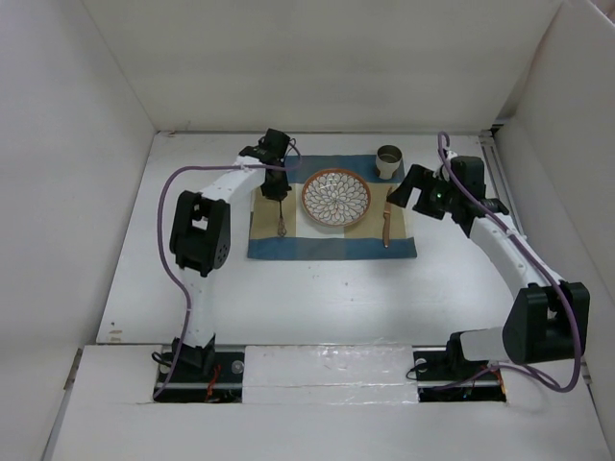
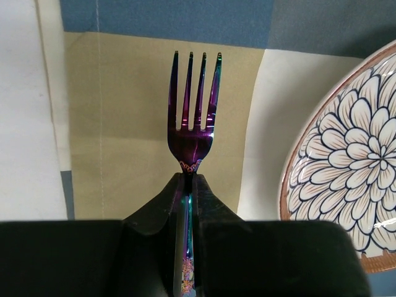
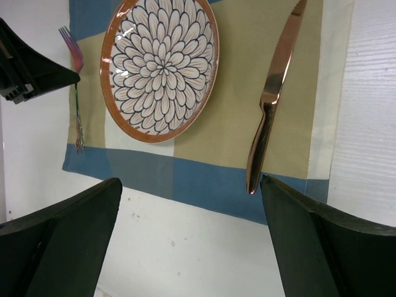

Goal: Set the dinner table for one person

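On the white dinner table lies a blue-and-tan checked mat with a flower-patterned plate at its middle. My left gripper is shut on the neck of an iridescent purple fork over the mat's left part, left of the plate. I cannot tell whether the fork touches the cloth. A copper knife lies on the mat right of the plate. My right gripper hangs open and empty above the mat's right edge, beside the knife's blade end.
A metal cup stands at the mat's far right corner, close to the right arm's wrist. White wall panels enclose the table on the left, far and right sides. Purple cables loop off both arms.
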You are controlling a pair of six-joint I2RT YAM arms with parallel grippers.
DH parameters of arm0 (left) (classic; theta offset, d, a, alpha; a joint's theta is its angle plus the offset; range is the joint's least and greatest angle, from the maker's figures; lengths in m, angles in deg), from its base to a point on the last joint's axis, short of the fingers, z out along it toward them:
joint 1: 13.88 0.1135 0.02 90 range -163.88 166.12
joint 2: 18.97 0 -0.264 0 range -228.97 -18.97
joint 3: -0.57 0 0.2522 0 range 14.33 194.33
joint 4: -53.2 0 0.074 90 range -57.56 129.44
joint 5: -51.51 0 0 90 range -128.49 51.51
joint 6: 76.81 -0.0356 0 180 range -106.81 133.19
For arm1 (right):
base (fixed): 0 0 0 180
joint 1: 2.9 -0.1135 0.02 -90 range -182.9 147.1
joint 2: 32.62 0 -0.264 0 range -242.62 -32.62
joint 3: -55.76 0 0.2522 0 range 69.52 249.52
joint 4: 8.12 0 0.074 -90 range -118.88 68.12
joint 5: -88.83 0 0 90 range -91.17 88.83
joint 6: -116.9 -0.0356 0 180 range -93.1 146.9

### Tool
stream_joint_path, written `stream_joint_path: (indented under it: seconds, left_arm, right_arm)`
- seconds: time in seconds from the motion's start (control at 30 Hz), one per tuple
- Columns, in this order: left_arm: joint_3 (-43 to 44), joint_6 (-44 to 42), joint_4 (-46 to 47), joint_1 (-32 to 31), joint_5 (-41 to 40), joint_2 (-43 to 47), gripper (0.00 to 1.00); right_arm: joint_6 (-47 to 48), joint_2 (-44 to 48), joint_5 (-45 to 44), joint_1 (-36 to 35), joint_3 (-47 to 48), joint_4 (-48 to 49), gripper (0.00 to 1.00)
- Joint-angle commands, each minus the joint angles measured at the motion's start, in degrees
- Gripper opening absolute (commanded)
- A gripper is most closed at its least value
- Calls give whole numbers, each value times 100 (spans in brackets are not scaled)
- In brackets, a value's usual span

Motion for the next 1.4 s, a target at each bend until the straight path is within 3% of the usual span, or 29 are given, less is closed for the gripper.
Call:
stream_joint_path:
  seconds: [0.0, 1.03, 1.2, 1.37]
  left_arm:
    - [-191, 122, 104, -21, 170, 24, 0]
    - [-517, 342, 280, 154, 100, -213, 0]
    - [-622, 404, 227, 154, -23, -90, 24]
    - [-675, 456, 227, 154, -75, 191, 40]
  right_arm:
    - [111, 140, -152, -114, 192, 0, 100]
    - [164, 140, -205, -333, 192, -105, 100]
    - [164, 255, -205, -333, 192, -227, 100]
    - [164, 430, -258, -333, 298, -359, 100]
